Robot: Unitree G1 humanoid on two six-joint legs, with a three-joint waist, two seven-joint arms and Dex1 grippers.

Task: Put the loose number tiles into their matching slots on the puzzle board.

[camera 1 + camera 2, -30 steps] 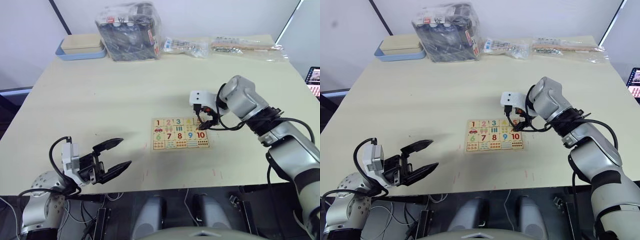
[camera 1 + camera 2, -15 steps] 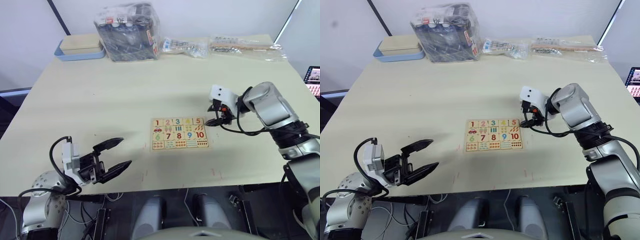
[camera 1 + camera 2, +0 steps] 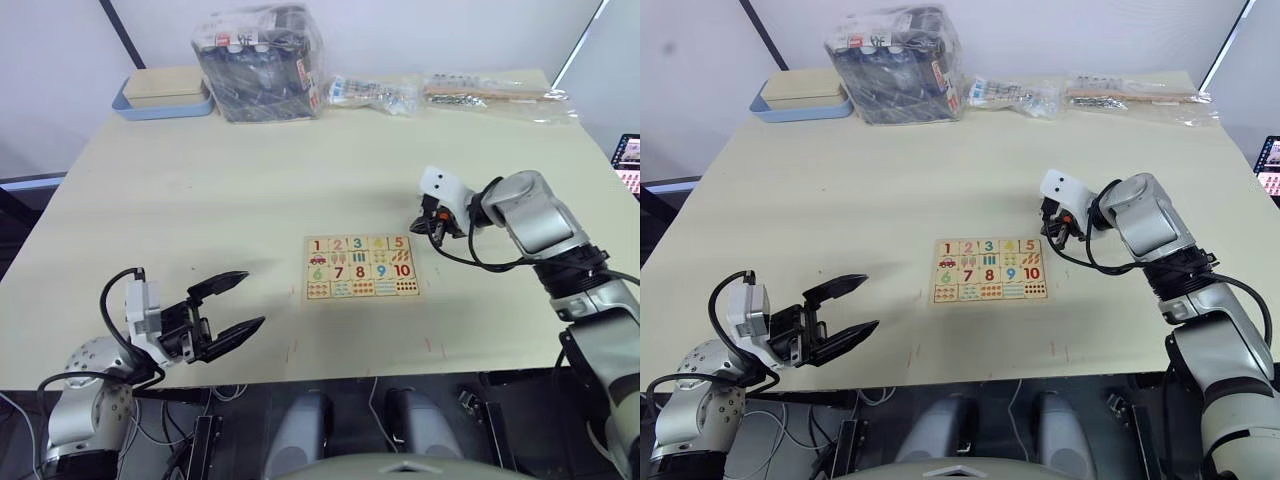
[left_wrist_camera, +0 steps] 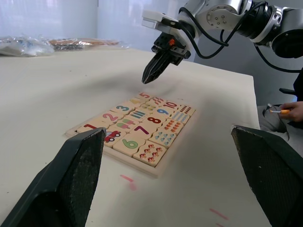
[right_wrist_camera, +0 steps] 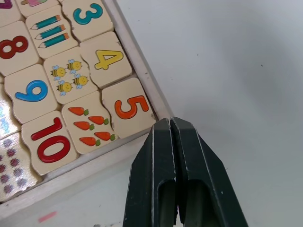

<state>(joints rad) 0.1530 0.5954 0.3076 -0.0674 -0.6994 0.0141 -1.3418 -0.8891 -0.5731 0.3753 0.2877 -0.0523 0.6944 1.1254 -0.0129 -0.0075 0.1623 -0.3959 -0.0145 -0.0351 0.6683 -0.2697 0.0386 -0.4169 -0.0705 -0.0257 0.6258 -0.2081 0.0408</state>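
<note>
A: Fingers (image 5: 171, 182) of the right gripper (image 3: 424, 226), black and tapered, press together with nothing between; the wrist view shows the tip just off the board (image 3: 359, 267) corner by the orange 5 tile (image 5: 129, 107), which sits in its slot beside the yellow 4 (image 5: 108, 59).

B: Head view adds the left gripper (image 3: 232, 306), spread wide and empty, well apart over the table (image 3: 200, 200); the board is flat light wood, rimmed, every top-row slot filled.

Beige table (image 3: 230, 190): puzzle board (image 3: 360, 267), tray (image 3: 162, 94), bags (image 3: 258, 62).
</note>
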